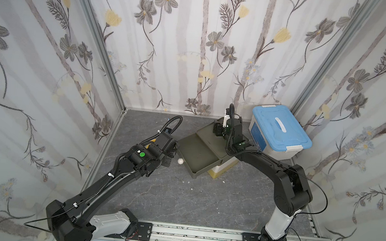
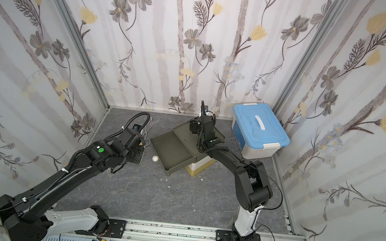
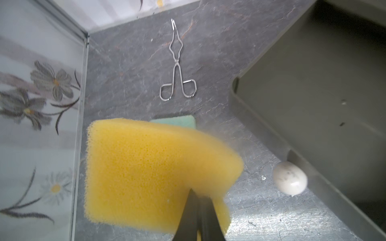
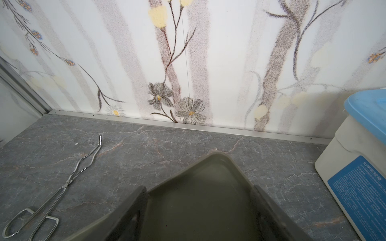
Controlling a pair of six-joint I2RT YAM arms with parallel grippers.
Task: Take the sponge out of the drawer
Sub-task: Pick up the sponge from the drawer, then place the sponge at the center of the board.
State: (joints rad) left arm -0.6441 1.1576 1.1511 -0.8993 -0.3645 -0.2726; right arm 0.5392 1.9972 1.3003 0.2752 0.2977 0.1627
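Sponge (image 3: 146, 173), long axis crosswise to the grip, sits pinched in my left gripper (image 3: 193, 192) at 9 o'clock of the drawer (image 1: 195, 155). My right gripper (image 4: 199, 191) stands part-open. Chinese print on the box (image 4: 344, 156) is unreadable.

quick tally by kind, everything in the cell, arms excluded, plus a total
sponge: 2
metal tongs: 1
white egg-shaped object: 1
olive drawer unit: 1
blue-lidded box: 1
white-yellow block under the drawer unit: 1
Total: 7
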